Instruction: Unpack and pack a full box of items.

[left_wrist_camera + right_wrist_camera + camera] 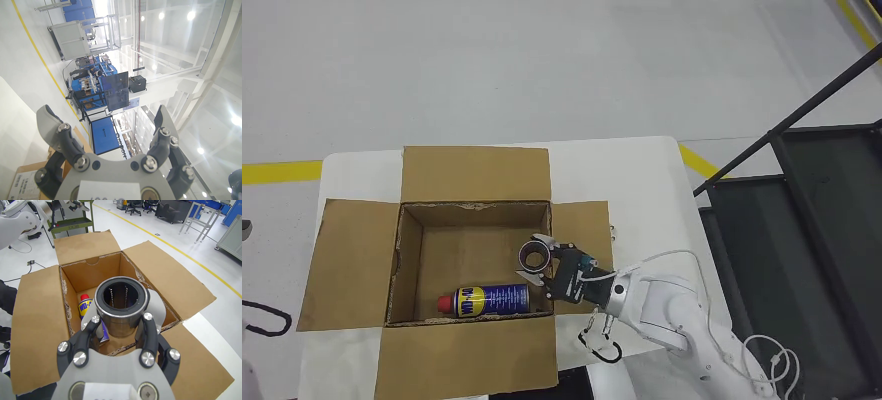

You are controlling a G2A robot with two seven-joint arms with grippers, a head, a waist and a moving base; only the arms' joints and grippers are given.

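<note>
Right hand (122,308) clamps steel sleeve (117,321) by box's (477,175) right edge. Spray can (492,298) lies along its near edge. Left hand (104,113) spread, empty.

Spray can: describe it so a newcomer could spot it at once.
On the white table sits an open cardboard box. The spray can lies on its side on the box floor, along the wall nearest the robot. It is blue and yellow with a red cap, unlike the bare metal ring in the right pincer.
</note>
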